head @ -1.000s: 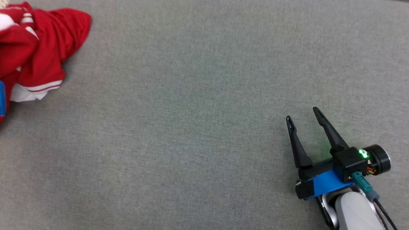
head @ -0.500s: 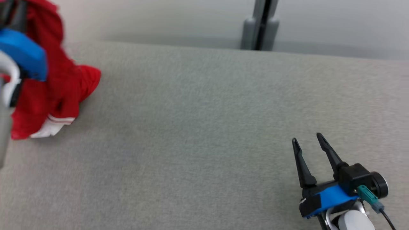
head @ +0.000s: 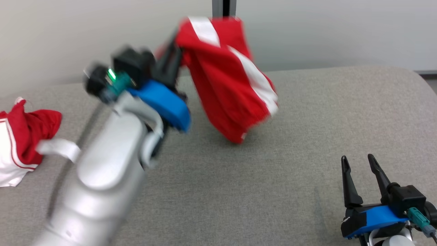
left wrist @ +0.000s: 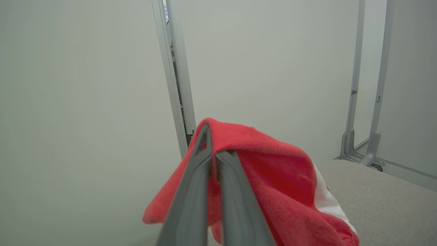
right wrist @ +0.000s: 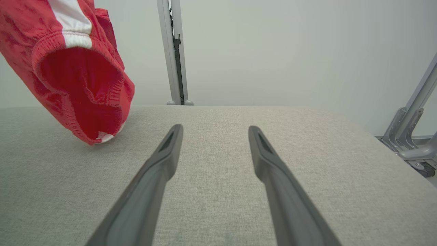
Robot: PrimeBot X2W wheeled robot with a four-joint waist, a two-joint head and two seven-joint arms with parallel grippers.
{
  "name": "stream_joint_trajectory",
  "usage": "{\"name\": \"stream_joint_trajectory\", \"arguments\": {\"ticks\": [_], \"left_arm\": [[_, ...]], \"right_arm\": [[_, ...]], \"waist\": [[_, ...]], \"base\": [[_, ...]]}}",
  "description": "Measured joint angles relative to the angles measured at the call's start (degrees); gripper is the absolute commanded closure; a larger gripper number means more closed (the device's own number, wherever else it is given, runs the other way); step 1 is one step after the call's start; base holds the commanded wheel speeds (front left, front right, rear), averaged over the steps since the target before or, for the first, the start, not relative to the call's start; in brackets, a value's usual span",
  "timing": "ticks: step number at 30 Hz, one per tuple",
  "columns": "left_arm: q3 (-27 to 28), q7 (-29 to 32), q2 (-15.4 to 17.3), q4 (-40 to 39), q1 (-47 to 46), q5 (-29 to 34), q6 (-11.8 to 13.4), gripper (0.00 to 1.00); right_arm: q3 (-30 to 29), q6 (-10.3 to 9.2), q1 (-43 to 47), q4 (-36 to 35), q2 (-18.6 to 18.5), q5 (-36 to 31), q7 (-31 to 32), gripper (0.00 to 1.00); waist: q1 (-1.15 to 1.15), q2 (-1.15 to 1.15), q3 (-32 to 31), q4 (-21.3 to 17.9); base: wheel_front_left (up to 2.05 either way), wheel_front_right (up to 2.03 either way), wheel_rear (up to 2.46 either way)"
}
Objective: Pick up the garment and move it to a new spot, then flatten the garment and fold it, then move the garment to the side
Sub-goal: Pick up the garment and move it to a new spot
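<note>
The garment [head: 225, 85] is red with white stripes and hangs bunched in the air above the grey padded table [head: 290, 191]. Its lowest fold hovers just over, or brushes, the surface. My left gripper [head: 175, 41] is raised at centre-left and shut on the garment's upper edge. In the left wrist view the left gripper [left wrist: 215, 147] has its fingers pressed together with the red cloth [left wrist: 273, 177] draped past them. My right gripper [head: 357, 158] stands open and empty at the lower right, low over the table. From the right wrist, the garment [right wrist: 78, 68] hangs far left of the open right gripper [right wrist: 215, 129].
A second red and white cloth [head: 20, 136] lies crumpled at the table's left edge. A pale wall with a grey post [head: 223, 7] stands behind the table. Metal frame legs [right wrist: 409, 136] stand beyond the rounded right end.
The head camera has tilted up, showing the wall. My left arm has swung in from the left, carrying the garment up and over the table's middle. The right gripper stays open.
</note>
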Motion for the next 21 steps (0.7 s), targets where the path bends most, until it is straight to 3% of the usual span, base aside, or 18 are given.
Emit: {"name": "stream_joint_trajectory", "arguments": {"ticks": [4,8,14,21], "left_arm": [[-3.1,-2.6,-3.9,2.9,10.0,-1.2,0.7,1.0],[-6.7,-5.3,-5.2,8.7,18.4,0.2,1.4,1.0],[-7.5,-7.5,-4.2,12.8,24.6,2.8,3.4,1.0],[-2.5,-7.7,-3.3,7.8,30.7,3.8,5.3,1.0]], "right_arm": [[-0.1,0.0,-0.4,-0.1,0.0,0.2,0.0,0.0],[-0.7,0.0,-1.0,-0.3,0.0,0.4,0.0,0.0],[-1.1,0.0,-1.3,-0.3,0.0,0.4,0.0,0.0],[-0.1,0.0,-1.6,0.1,0.0,0.4,0.0,0.0]], "waist": [[0.02,0.0,1.9,-0.9],[0.02,0.0,3.4,-1.1],[0.01,0.0,4.6,0.0],[0.02,0.0,4.3,2.0]], "base": [[0.0,0.0,0.0],[0.0,0.0,0.0],[0.0,0.0,0.0],[0.0,0.0,0.0]]}}
